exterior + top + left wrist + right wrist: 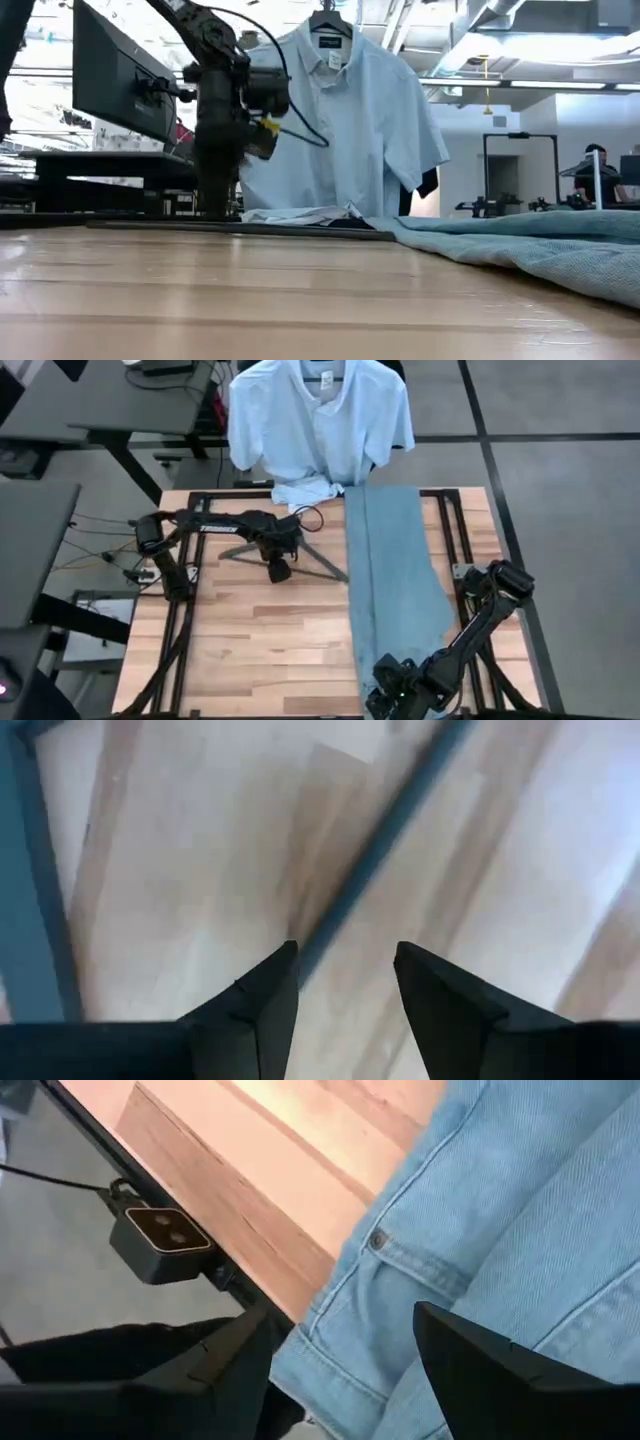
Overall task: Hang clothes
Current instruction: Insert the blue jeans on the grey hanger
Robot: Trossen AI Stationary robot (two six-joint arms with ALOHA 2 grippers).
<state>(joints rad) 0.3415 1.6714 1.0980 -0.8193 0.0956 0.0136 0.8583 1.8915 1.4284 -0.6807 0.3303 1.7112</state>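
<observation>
Shirt point(318, 420) already hung beyond the desk point(250, 650); jeans point(395, 570) laid lengthwise on the desk's right side. Step in hand: fetching the hanger point(285, 558). Left jaws point(345, 982) spread, straddling its bar, nothing gripped. Right jaws point(340, 1350) parted over the jeans' waistband at the near edge. Next, by judgement: clamp the bar, lift toward the jeans.

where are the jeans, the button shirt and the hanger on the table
jeans point(395, 575), high view, middle of the folded legs
button shirt point(318, 415), high view, chest beside the button placket
hanger point(322, 568), high view, the arm slanting toward the jeans
</observation>
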